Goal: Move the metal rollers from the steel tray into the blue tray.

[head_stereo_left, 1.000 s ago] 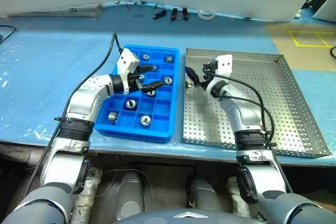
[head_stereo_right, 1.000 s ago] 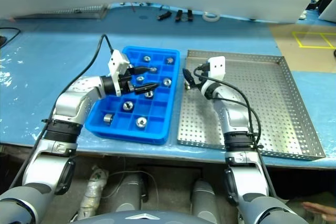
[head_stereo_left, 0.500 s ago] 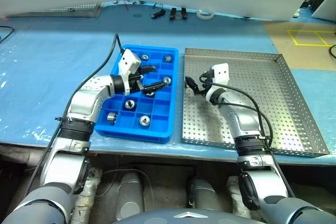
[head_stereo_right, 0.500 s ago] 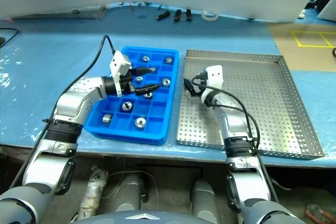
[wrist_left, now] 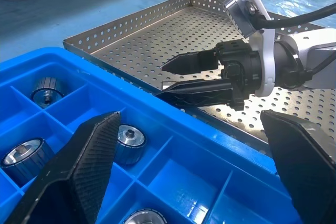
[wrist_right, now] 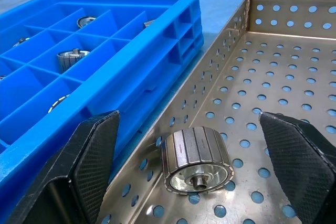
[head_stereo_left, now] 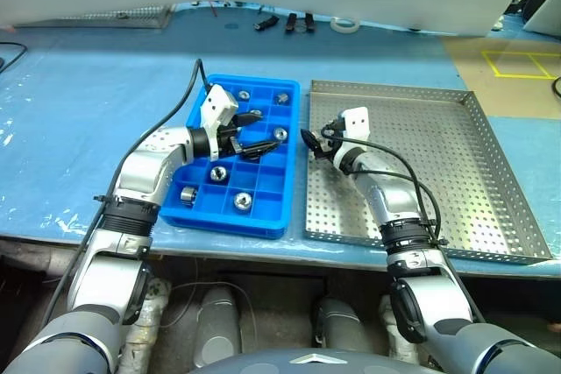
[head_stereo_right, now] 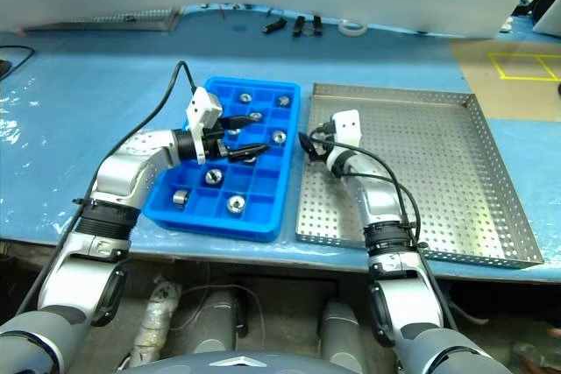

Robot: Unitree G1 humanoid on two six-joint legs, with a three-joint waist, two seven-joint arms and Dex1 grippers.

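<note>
One roller lies on its side on the holed floor of the steel tray, close to the rim nearest the blue tray, straight ahead between the spread fingers of my right pincer, untouched. My left pincer hangs over the blue tray, fingers wide, empty. Below and around it other rollers sit in separate compartments. Both trays rest side by side on the blue table.

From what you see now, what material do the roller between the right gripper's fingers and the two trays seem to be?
Roller: likely steel, silvery, grooved side, shiny end face.
Steel tray: sheet metal, dull brushed shine, punched round holes.
Blue tray: probably moulded plastic, glossy uniform blue, thin divider walls.
</note>
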